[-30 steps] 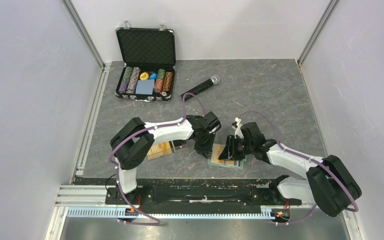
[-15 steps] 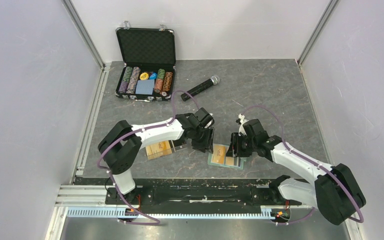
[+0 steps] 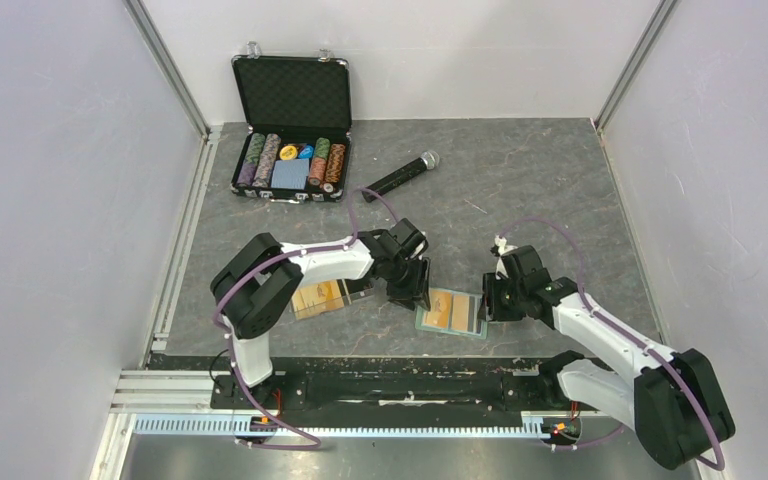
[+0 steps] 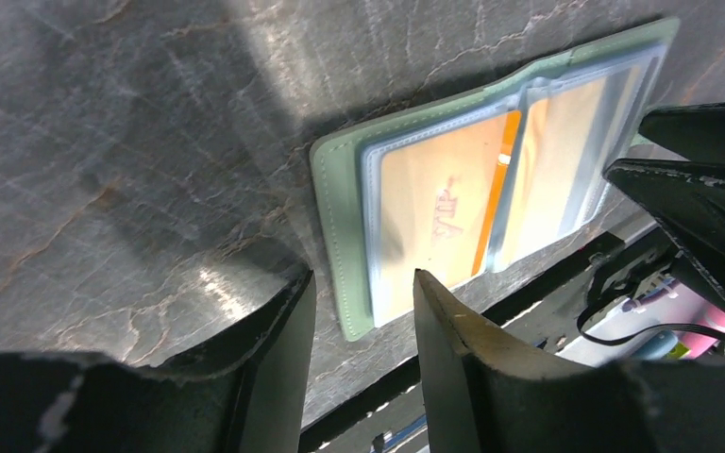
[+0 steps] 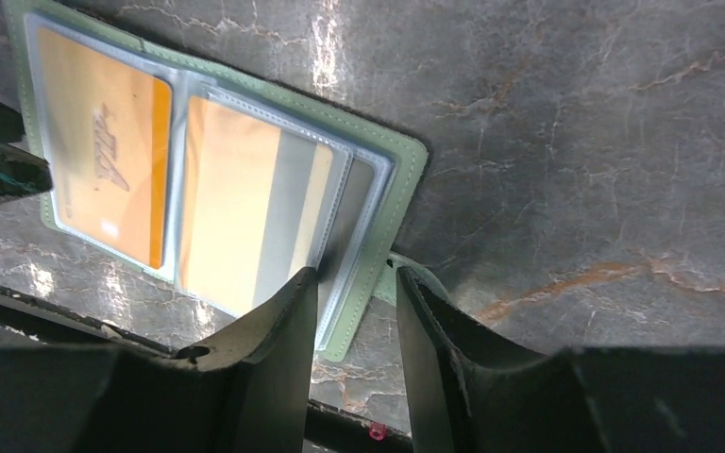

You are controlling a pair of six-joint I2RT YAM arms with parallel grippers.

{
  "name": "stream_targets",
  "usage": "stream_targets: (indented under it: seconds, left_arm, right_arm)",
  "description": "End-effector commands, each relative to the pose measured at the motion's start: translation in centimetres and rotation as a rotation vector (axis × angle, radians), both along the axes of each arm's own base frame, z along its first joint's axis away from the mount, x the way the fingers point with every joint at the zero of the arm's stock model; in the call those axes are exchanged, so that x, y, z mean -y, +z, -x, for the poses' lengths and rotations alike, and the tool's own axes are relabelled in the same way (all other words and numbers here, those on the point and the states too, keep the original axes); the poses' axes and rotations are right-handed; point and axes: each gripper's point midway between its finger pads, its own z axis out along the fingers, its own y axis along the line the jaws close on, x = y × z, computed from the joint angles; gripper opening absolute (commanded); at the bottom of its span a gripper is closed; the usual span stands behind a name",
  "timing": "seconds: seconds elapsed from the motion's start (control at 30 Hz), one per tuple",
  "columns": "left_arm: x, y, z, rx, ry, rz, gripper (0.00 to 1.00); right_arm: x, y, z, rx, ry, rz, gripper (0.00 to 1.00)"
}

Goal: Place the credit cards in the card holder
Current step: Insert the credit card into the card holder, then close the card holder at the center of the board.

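The sage-green card holder [image 3: 421, 320] lies open on the table near the front edge, between my two grippers. An orange credit card [image 4: 434, 217] sits in its left clear sleeve, and a gold-tan card [image 5: 231, 217] in the right sleeve beside the orange one [image 5: 104, 151]. My left gripper [image 3: 412, 288] is open and empty, its fingertips straddling the holder's left rim [image 4: 330, 189]. My right gripper [image 3: 490, 298] is open and straddles the holder's right rim [image 5: 406, 160] without clamping it. More orange cards [image 3: 318, 298] lie left of the holder.
A clear tray [image 3: 355, 292] holds the loose cards under my left forearm. An open black case of poker chips [image 3: 292, 165] stands at the back left, with a black microphone [image 3: 400, 175] to its right. The table's front edge and a black rail run just below the holder.
My left gripper opened at the holder's left rim, leaving an orange card in the sleeve. My right gripper slid right, from over the holder to its right rim.
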Motion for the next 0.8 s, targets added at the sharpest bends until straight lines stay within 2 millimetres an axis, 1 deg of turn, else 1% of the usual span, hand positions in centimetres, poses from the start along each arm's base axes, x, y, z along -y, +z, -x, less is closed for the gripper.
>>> stream_targets:
  seconds: [0.0,0.07,0.13,0.2,0.3,0.4,0.53,0.67,0.77]
  left_arm:
    - [1.1,-0.3,-0.2,-0.018,0.020,0.038,0.50]
    - [1.7,0.0,-0.1,-0.027,0.012,0.075,0.49]
    - [2.4,0.8,-0.1,-0.021,0.003,0.125,0.46]
    - [3.1,2.2,-0.2,-0.005,-0.001,0.180,0.44]
    - [3.8,4.2,-0.2,0.007,-0.012,0.236,0.42]
    - [4.2,6.0,-0.2,0.016,-0.010,0.282,0.39]
    - [4.4,7.6,-0.1,0.026,-0.004,0.315,0.38]
    - [4.9,8.0,0.3,0.007,-0.026,0.343,0.38]
    - [5.5,7.8,0.9,-0.022,-0.049,0.359,0.36]
  right_arm:
    - [0.4,-1.6,1.1,-0.023,0.015,0.000,0.38]
    - [0.3,-2.0,1.3,-0.033,0.016,-0.004,0.35]
    - [0.4,-2.2,1.6,-0.039,0.018,-0.002,0.31]
    - [0.5,-2.4,1.6,-0.038,0.019,0.000,0.28]
    - [0.3,-2.4,1.7,-0.045,0.023,-0.007,0.25]
    - [0.2,-2.3,1.5,-0.043,0.025,-0.013,0.23]
    - [0.0,-1.8,1.1,-0.035,0.029,-0.015,0.21]
    - [-0.5,-1.5,1.0,-0.037,0.040,-0.039,0.20]
    - [-1.6,-1.6,1.4,-0.058,0.045,-0.105,0.20]
